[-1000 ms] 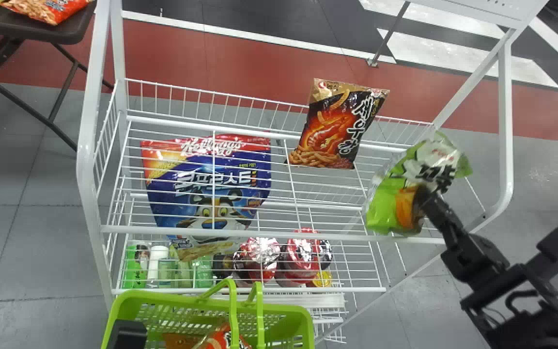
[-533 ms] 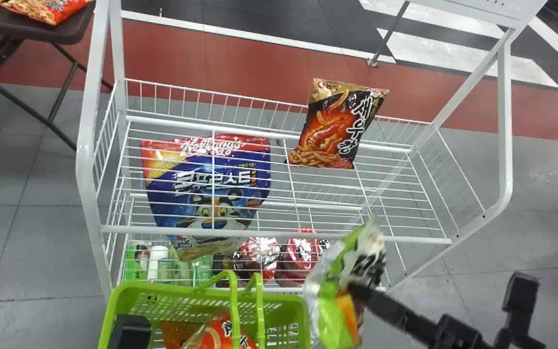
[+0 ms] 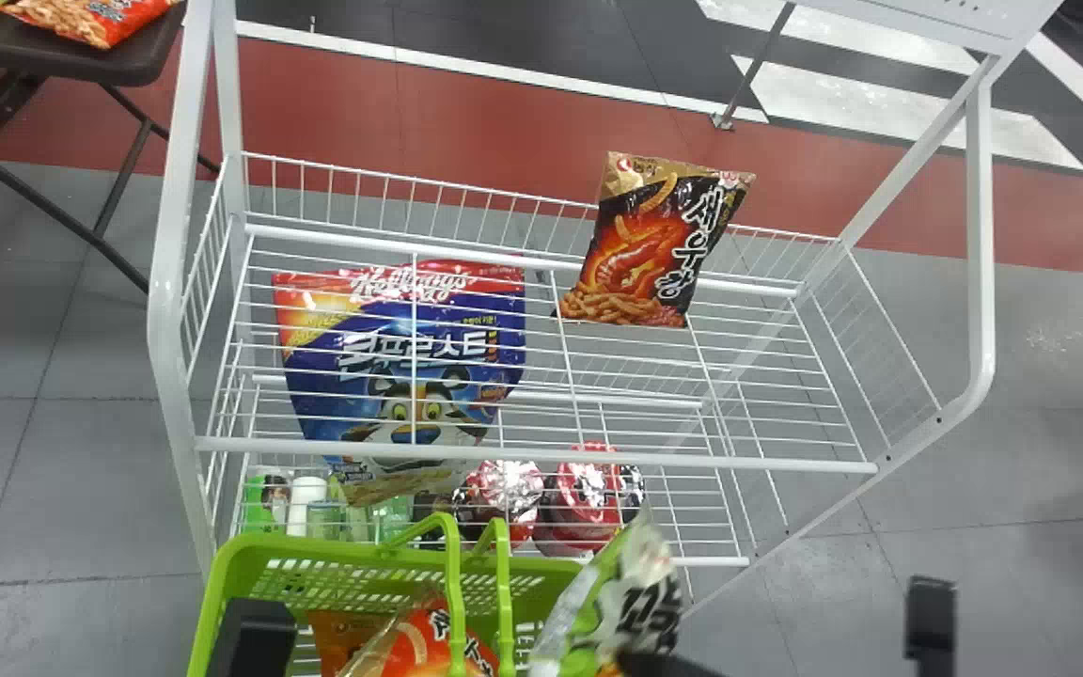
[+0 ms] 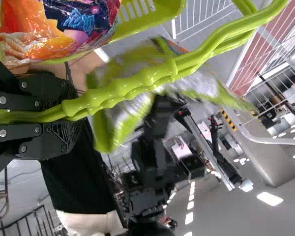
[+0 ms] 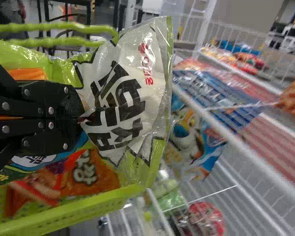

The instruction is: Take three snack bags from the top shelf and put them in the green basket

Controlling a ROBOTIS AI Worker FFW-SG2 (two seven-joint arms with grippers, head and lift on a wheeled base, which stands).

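Right jaws pinched on green bag point(image 5: 123, 93), left jaws closed on basket handles point(image 4: 137, 85). Clear handles, lower bag inside rim point(image 5: 103, 199), release gently.

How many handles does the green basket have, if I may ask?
2. The left handle and the right handle rise side by side over the green basket, and the left end effector grips them where they come together.
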